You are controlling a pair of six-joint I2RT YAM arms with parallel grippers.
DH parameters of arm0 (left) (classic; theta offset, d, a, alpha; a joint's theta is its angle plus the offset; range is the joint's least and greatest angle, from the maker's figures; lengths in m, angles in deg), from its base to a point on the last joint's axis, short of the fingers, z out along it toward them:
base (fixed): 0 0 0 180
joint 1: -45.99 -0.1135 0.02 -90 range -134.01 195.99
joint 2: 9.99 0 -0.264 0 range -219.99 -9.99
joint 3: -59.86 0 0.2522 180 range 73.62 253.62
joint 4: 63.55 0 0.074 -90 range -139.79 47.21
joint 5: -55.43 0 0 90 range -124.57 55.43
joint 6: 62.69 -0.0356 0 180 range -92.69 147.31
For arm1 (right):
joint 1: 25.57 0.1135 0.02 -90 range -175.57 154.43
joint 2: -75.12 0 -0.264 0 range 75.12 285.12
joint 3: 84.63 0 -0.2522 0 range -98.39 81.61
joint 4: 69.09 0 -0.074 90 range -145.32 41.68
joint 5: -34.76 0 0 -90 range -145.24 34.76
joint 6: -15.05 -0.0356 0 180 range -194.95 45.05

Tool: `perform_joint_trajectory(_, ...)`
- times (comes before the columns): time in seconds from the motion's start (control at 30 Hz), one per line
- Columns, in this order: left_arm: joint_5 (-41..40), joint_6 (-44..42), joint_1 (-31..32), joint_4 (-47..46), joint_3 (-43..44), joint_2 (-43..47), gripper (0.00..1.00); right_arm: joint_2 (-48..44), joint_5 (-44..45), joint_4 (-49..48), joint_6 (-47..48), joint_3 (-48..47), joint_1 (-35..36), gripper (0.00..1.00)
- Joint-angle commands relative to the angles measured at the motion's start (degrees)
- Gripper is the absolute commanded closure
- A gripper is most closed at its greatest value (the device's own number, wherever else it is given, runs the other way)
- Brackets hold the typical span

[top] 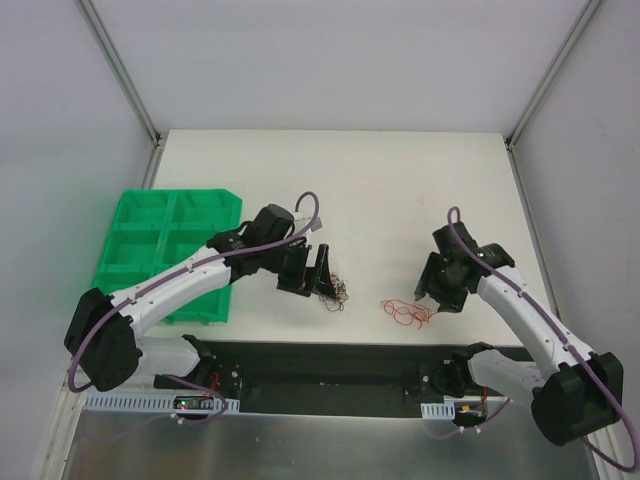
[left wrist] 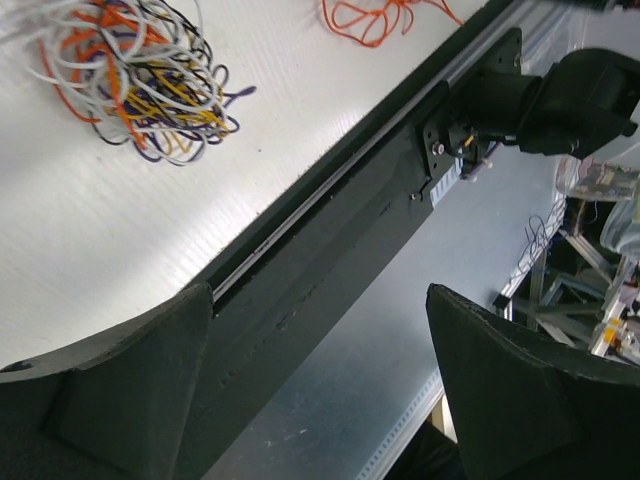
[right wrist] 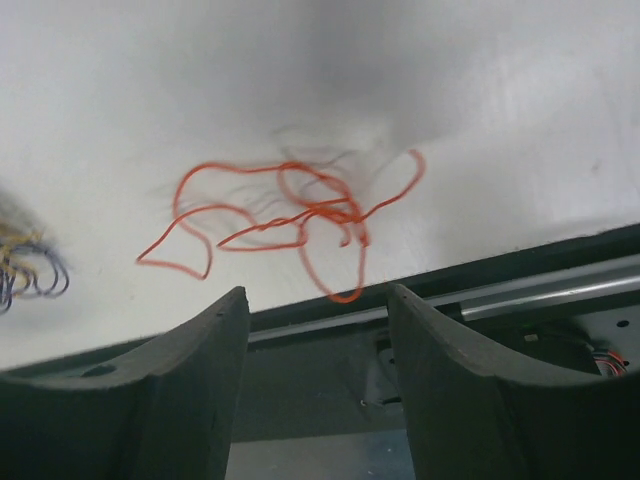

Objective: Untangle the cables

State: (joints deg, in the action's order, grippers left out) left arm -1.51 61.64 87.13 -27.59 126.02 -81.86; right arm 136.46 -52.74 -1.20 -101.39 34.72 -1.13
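**Both tools released, cables lying on the counter**

From the top camera, my left tool (top: 322,272) hung well above the white counter (top: 380,190), and the tangle (top: 335,293) of thin mixed-colour cables lay just beside its tips, on the side toward my bases. My right tool (top: 432,293) was well apart from the left one. A lone orange cable (top: 408,312) lay in loose loops near it, toward my left tool and a little nearer my bases. The tangle and the orange cable did not touch. A green tray (top: 165,250) sat behind my left arm, far from both tools.

Through my left wrist camera, my left tool (left wrist: 320,390) was released: its two dark fingers (left wrist: 120,400) stood wide apart with nothing between them. The tangle (left wrist: 140,80), white, orange, black, yellow and purple strands knotted together, lay ahead of the left finger, clear of it. The orange cable (left wrist: 385,18) showed only partly, farther ahead at the frame's top edge. A black rail (left wrist: 340,220) along the counter's edge ran diagonally between the fingers.

Through my right wrist camera, my right tool (right wrist: 318,390) was also released, its fingers (right wrist: 180,390) parted and holding nothing. The orange cable (right wrist: 290,215) lay flat on the counter just ahead of the gap, one loop reaching to the black rail (right wrist: 540,290). A bit of the tangle (right wrist: 25,265) peeked in far to the left.
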Motion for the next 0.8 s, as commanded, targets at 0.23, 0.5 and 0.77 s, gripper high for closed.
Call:
perform_joint_trajectory(0.23,1.6,2.4,6.9,-2.0,5.8,-5.4,0.16,-0.1,-7.6,-4.2,3.5,8.8,-21.7,0.57)
perform_joint_trajectory(0.5,2.2,1.8,7.6,-2.0,7.2,-6.9,0.16,7.4,-7.9,-10.2,5.1,10.4,-22.3,0.67)
perform_joint_trajectory(0.77,1.0,-1.4,7.7,-2.0,11.0,-7.9,0.16,9.9,-9.4,-10.9,9.1,6.9,-22.3,1.0)
